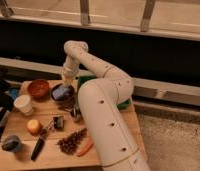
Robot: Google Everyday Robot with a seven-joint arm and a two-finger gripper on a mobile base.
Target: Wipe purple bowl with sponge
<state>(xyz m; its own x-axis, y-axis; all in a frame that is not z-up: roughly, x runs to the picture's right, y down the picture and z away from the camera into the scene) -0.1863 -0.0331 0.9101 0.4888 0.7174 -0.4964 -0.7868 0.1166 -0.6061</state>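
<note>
The purple bowl (61, 96) sits on the wooden table, just right of the red-orange bowl (38, 88). A grey-blue patch inside it is the sponge (63, 91). My white arm reaches up from the lower right, bends at its elbow (75, 50), and comes down to the bowl. The gripper (67, 83) hangs directly over the bowl's far rim, right above the sponge. Whether it touches the sponge does not show.
A white cup (24, 104) stands in front of the red-orange bowl. Nearer the front lie an apple (34, 126), a small dark object (58, 122), a bunch of dark grapes, a carrot (84, 147), a black knife (37, 148) and a grey-blue object (12, 143). A green item (86, 81) lies behind the arm.
</note>
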